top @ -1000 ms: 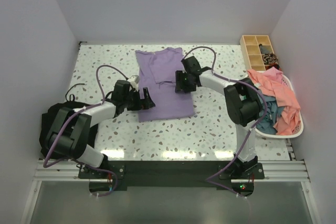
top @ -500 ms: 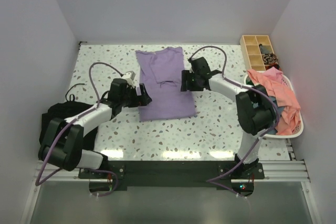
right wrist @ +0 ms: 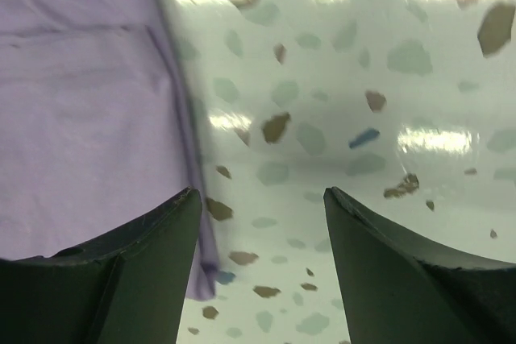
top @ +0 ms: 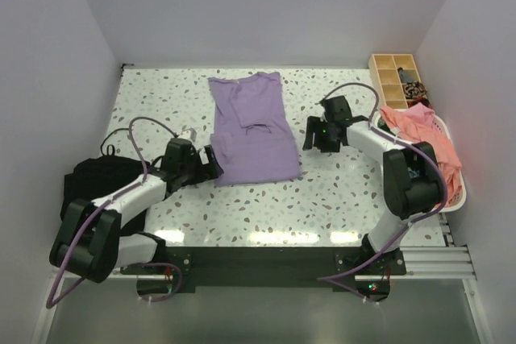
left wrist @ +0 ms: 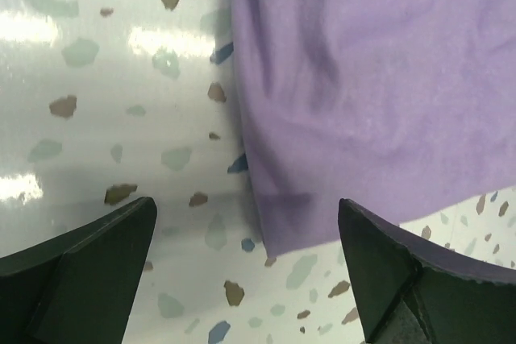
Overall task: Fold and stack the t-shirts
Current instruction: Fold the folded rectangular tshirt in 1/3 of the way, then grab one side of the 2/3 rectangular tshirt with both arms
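Observation:
A lavender-purple t-shirt (top: 252,130) lies flat on the speckled table, folded into a long strip with both sleeves tucked in. My left gripper (top: 211,162) is open and empty, just left of the shirt's near left corner (left wrist: 286,223). My right gripper (top: 316,134) is open and empty, to the right of the shirt's right edge (right wrist: 173,118), over bare table. A salmon-pink t-shirt (top: 423,142) and teal cloth (top: 413,185) lie heaped in the white basket (top: 451,203) at the right.
A black fabric bundle (top: 97,179) lies at the left edge of the table beside my left arm. A wooden compartment box (top: 397,78) stands at the back right corner. White walls close in the table on three sides.
Both grippers have drawn away from the shirt: the left one back toward the near left corner, the right one off the cloth to the right. The shirt lies still.

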`<state>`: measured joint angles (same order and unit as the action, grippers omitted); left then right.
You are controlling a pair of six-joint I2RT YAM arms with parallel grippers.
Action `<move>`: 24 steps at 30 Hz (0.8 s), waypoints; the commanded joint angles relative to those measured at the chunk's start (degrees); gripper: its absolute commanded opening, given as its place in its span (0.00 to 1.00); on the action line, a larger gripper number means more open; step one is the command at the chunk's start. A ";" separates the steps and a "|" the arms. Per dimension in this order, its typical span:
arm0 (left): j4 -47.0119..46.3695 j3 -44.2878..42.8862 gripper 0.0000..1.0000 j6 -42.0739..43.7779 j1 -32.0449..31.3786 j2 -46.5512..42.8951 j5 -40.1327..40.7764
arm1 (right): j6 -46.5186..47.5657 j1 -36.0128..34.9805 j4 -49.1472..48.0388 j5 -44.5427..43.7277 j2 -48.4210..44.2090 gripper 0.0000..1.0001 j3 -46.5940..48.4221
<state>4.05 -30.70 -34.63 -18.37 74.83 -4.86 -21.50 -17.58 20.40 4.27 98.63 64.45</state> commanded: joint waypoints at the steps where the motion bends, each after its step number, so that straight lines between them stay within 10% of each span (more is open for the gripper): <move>1: -2.20 6.69 1.00 -3.42 0.44 -6.35 -1.90 | 0.84 1.68 1.48 6.88 -3.00 0.67 -3.61; 24: -38.13 20.85 0.94 -13.00 0.44 5.32 -20.44 | -1.79 1.85 -5.90 30.53 4.46 0.67 -13.12</move>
<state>-29.56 -13.72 -44.47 -18.02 74.48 -22.15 -23.16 -15.27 15.29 33.58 100.03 53.28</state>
